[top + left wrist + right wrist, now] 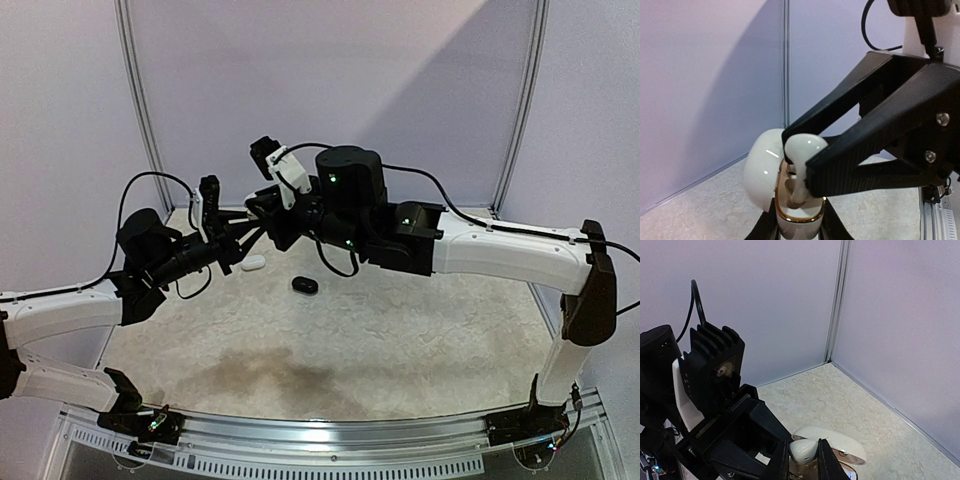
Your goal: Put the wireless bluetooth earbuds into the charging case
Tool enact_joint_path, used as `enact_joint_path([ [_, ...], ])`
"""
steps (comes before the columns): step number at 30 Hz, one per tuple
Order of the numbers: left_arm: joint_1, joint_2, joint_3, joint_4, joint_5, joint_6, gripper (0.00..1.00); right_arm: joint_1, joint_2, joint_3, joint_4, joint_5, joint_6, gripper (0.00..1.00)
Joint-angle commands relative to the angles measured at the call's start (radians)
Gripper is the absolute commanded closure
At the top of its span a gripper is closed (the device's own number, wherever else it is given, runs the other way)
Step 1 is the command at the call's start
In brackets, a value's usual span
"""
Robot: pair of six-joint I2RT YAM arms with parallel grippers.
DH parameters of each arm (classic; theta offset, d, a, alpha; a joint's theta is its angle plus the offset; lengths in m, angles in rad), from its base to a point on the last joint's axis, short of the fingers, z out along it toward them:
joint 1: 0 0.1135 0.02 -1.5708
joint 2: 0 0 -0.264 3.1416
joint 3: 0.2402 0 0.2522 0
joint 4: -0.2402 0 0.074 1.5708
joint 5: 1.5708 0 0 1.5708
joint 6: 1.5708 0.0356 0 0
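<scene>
White earbud (807, 147) is pinched between the fingers of the right gripper (802, 454), directly over the open charging case (795, 220). Its stem tip looks to be just inside the case's gold rim (782, 212), with the head above it. The left gripper (797, 231) is clamped on the case's lower body and holds it in the air, lid (762, 170) swung open on the side away from the right arm. Risks, as I judge them: the stem looks slightly tilted against the well, so a straight push could jam it on the rim or lever the case out of the left fingers. The right gripper's lower finger sits very close to the rim, so going deeper may hit the case before the bud seats. Letting go early would leave the bud proud or let it fall to the table (400, 340) below the case, near the spare white case (253, 262) and black case (305, 285). A knock could also swing the lid shut.
</scene>
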Motion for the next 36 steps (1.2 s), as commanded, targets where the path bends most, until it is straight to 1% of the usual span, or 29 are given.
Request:
enact_joint_path([
  [1,-0.009,0.007,0.022,0.026,0.008,0.007,1.0,-0.007,0.024,-0.011,0.008,-0.011,0.015,1.0],
  [8,-0.009,0.007,0.021,0.029,0.005,0.009,1.0,-0.014,0.035,-0.013,-0.005,-0.014,0.061,1.0],
  [11,-0.009,0.005,0.021,0.029,0.003,0.01,1.0,-0.014,0.037,-0.02,-0.038,-0.011,0.068,1.0],
  [17,-0.009,0.004,0.019,0.029,0.001,0.011,1.0,-0.016,0.041,-0.023,-0.062,-0.008,0.079,0.87],
  [22,-0.009,0.004,0.02,0.028,0.003,0.012,1.0,-0.018,0.038,-0.022,-0.072,0.003,0.082,0.81],
  [30,-0.009,0.004,0.021,0.019,0.007,0.016,1.0,-0.024,0.037,-0.007,-0.092,0.017,0.08,0.77],
  [36,-0.009,0.004,0.023,0.012,0.024,0.012,1.0,-0.025,0.047,0.025,-0.111,0.024,0.07,0.77],
])
